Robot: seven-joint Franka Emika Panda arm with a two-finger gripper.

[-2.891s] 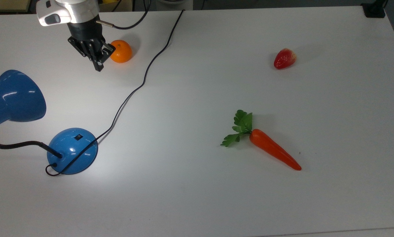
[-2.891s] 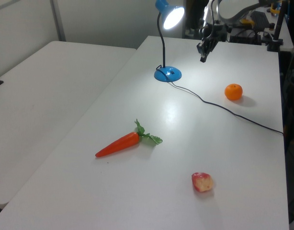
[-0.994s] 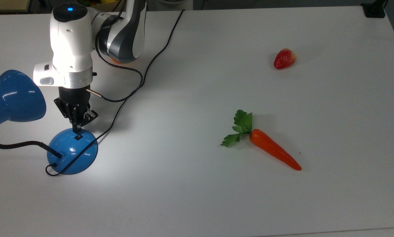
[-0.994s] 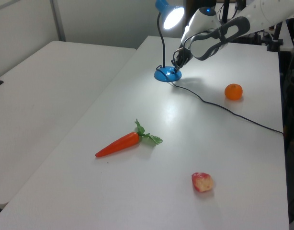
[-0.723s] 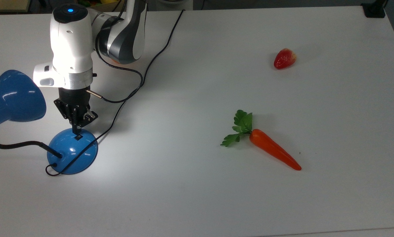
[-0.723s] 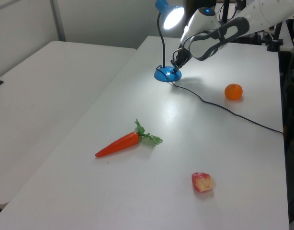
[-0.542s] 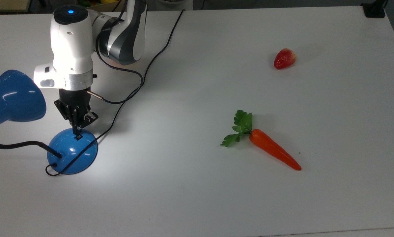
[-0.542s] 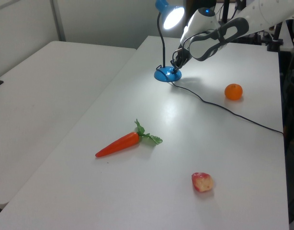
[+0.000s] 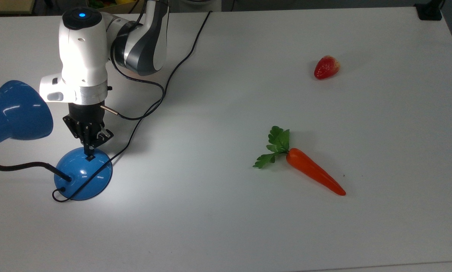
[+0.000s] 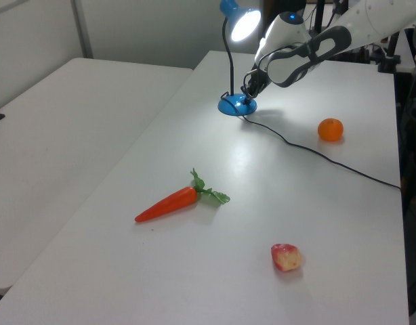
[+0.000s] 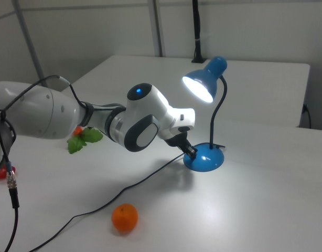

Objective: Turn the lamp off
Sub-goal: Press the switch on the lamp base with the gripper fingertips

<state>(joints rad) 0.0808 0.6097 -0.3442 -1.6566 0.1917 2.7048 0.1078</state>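
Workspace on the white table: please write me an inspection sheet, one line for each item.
Surface: white table, bright pool of light by the lamp base.
Job's things: glossy blue desk lamp with cone shade, lit in the right view.
Clutter: plastic orange carrot with green leaves; red strawberry; round orange.
Grippers: black gripper, jaws shut, tip at the small black switch.
Cables: thin black cord across the table.
Surroundings: second white table beside.
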